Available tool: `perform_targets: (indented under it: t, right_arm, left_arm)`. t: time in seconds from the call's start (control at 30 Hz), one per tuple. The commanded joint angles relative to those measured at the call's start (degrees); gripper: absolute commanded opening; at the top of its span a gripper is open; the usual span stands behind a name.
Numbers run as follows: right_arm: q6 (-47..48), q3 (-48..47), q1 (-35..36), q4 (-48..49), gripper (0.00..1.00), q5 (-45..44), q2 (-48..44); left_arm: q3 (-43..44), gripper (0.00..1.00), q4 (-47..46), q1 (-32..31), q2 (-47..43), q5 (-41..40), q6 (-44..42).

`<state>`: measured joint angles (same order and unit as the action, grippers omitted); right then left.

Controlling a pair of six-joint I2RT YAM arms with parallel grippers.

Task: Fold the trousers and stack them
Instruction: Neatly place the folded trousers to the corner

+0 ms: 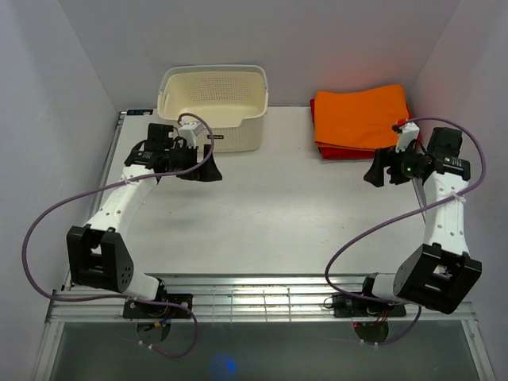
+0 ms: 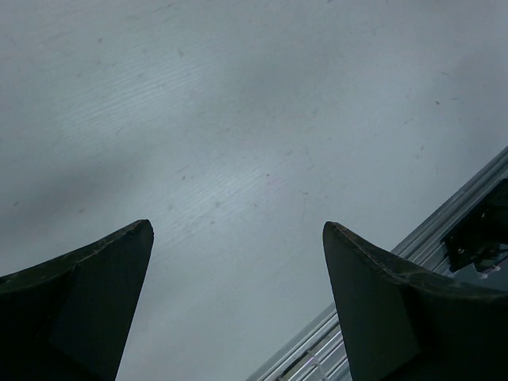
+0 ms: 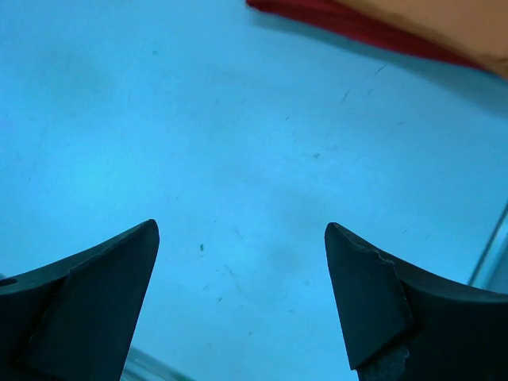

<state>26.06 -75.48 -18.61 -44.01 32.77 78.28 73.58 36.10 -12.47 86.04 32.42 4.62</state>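
Two cloths are stacked at the far right corner of a white table [image 1: 270, 214]: the trousers [image 1: 361, 111], folded into a flat orange rectangle, lie on top of a folded red cloth [image 1: 337, 151]. The red edge shows along the near and left sides of the trousers. A cream perforated basket [image 1: 213, 103] stands at the far edge, left of centre, well apart from the stack.

The left gripper [image 1: 202, 171] hovers just in front of the basket. Its wrist view shows both fingers spread wide, with only bare tabletop between them and nothing held.

The right gripper [image 1: 381, 171] hangs just in front of the stack's near edge, toward its right end. Its wrist view likewise shows the fingers wide apart and empty over bare table, with the red edge and a strip of orange at the top right of the frame.

Purple cables [image 1: 48, 214] loop beside each arm.
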Motion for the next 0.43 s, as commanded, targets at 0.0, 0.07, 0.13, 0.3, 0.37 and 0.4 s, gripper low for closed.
perform_targets:
  t: [0.0,0.07,0.13,0.3,0.37,0.4]
  right_arm:
    - [2.7,7.9,0.3,-6.9,0.9,3.5,-6.2]
    - [3.3,13.6,0.5,-6.1,0.9,2.7,-10.9]
    - [3.8,16.7,0.8,-5.7,0.9,1.9,-14.6]
    - [4.3,21.5,1.0,-6.3,0.9,2.1,-19.1]
    - [4.5,21.6,1.0,-6.8,0.9,2.3,-20.4]
    - [4.5,21.3,1.1,-6.8,0.9,2.6,-20.6]
  left_arm:
    - [-7.1,0.98,3.4,3.2,-7.3,-2.3,-4.3]
    - [-9.7,0.98,3.1,3.4,-11.5,-4.7,-6.4]
    - [-12.4,0.98,3.0,3.5,-13.6,-6.3,-7.3]
    - [-14.6,0.98,3.6,3.5,-17.2,-7.0,-7.0]
    - [-14.8,0.98,3.7,3.6,-17.7,-7.2,-6.6]
    - [-14.6,0.98,3.8,3.5,-18.0,-7.1,-6.6]
